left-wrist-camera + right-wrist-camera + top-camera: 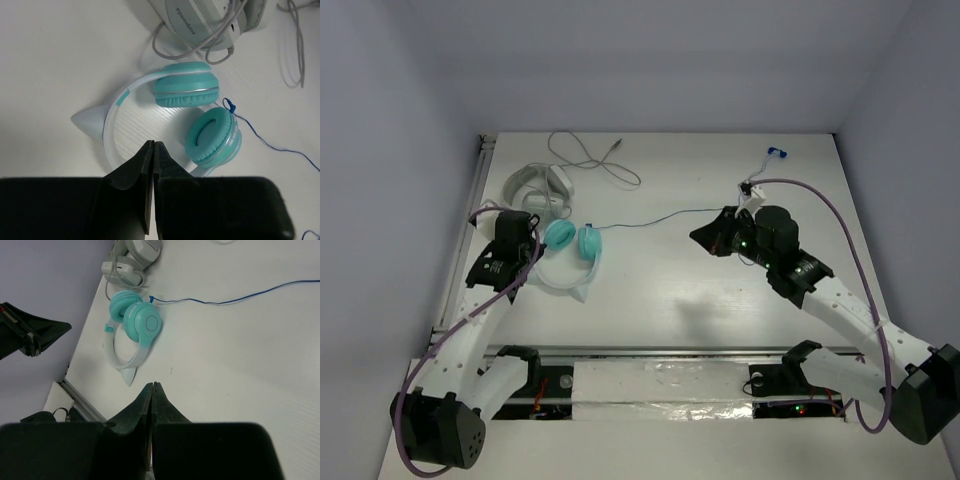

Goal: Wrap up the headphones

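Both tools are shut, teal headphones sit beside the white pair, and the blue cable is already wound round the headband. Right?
Wrong on one point: the blue cable trails unwound from the headphones across the table, clear in the top external view. The left tool and right tool are shut; the white pair lies alongside.

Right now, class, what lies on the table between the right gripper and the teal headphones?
In the top external view, only the thin blue cable crosses the stretch between the right gripper and the headphones. The rest is bare table.

headphones [165, 107]: smooth plastic band, soft matt cushions; table [55, 55]: matt white; fingers [150, 165]: matt black
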Robot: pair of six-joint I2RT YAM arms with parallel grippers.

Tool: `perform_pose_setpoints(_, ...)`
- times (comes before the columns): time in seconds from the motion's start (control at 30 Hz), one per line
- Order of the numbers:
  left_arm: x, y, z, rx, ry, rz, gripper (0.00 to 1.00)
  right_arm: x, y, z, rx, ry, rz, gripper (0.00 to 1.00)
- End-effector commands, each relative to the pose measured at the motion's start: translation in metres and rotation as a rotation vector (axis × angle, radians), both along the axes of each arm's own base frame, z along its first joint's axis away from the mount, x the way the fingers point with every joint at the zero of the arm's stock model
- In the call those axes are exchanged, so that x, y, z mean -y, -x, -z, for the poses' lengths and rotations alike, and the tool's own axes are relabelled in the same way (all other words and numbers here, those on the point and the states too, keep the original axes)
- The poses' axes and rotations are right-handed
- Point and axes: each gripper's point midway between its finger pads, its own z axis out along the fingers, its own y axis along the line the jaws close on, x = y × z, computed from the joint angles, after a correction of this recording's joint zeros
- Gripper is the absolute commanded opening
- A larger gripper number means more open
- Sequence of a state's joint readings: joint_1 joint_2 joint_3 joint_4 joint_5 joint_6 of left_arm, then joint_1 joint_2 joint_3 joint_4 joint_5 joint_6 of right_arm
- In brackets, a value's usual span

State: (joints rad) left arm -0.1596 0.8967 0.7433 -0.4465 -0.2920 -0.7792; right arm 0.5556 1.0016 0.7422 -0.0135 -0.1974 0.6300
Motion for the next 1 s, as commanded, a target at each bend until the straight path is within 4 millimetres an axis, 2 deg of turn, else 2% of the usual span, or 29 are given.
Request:
perform_pose_setpoints(0.0,-0.017,0.001,0.011,-0.030,-0.030,-0.114,0.00,-0.004,-0.003,-0.017,0.089,-0.025,-0.001,0.00)
perform_pose_setpoints(0.1,-0.024,0.007,0.032,-0.096,-0.032,-0.170,0.05,-0.004,-0.002,-0.014,0.084,-0.022,-0.003,0.00)
perform_pose_setpoints(0.2,-0.025,0.013,0.047,-0.134,-0.020,-0.180,0.29,-0.006,0.001,-0.013,0.083,-0.019,-0.017,0.00)
perform_pose_setpoints(0.23,-0.027,0.014,0.050,-0.140,-0.024,-0.186,0.43,-0.006,0.002,-0.014,0.085,-0.023,-0.018,0.00)
perform_pose_setpoints(0.3,-0.028,0.009,0.052,-0.130,-0.034,-0.159,0.50,-0.007,0.002,-0.014,0.085,-0.025,-0.019,0.00)
perform_pose_setpoints(0.37,-0.029,0.005,0.058,-0.165,-0.062,-0.131,0.50,-0.010,0.005,-0.016,0.089,-0.031,-0.033,0.00)
perform_pose_setpoints(0.47,-0.017,0.006,0.075,-0.241,-0.021,-0.078,0.43,-0.008,0.006,-0.016,0.091,-0.028,-0.029,0.00)
perform_pose_setpoints(0.5,-0.005,0.011,0.083,-0.257,0.017,-0.048,0.43,-0.007,0.005,-0.017,0.093,-0.027,-0.021,0.00)
perform_pose_setpoints(0.63,0.020,0.020,0.085,-0.212,0.074,-0.023,0.48,-0.012,0.007,-0.015,0.089,-0.026,-0.041,0.01)
perform_pose_setpoints(0.73,0.035,0.034,0.094,-0.257,0.076,-0.034,0.51,-0.013,0.006,-0.013,0.085,-0.020,-0.044,0.02)
perform_pose_setpoints(0.87,0.049,0.045,0.106,-0.281,0.128,-0.040,0.56,-0.012,0.005,-0.013,0.083,-0.019,-0.037,0.02)
perform_pose_setpoints(0.97,0.047,0.051,0.117,-0.295,0.139,-0.068,0.56,-0.013,0.004,-0.011,0.079,-0.017,-0.039,0.02)
